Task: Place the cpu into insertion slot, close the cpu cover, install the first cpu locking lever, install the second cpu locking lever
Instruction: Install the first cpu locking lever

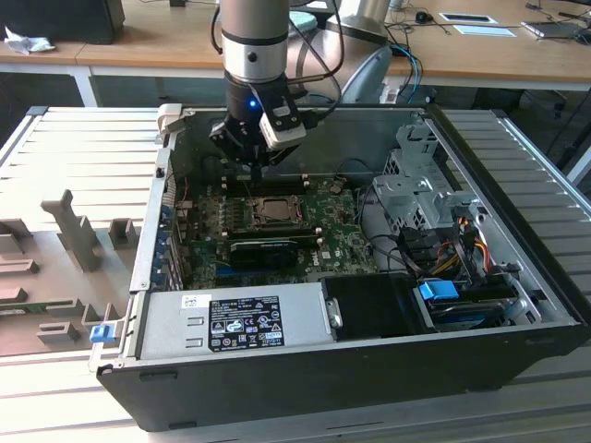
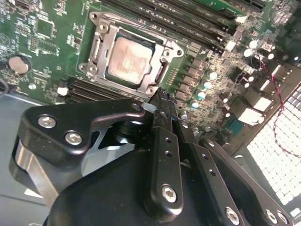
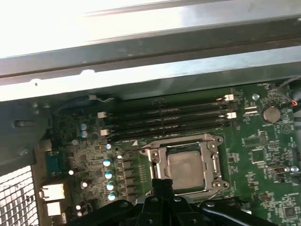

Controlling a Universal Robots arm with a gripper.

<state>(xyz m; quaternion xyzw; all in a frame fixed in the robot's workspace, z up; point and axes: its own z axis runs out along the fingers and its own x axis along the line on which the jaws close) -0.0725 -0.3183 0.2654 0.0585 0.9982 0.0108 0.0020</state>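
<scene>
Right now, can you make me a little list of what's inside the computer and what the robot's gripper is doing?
place: open computer case with a green circuit board inside
cpu: lies flat on the board, silvery face up
cpu cover: down flat around the cpu, which shows through its square window
gripper: shut, holding nothing, tips close beside the cover's edge
memory slots: long dark rows next to the cpu
</scene>
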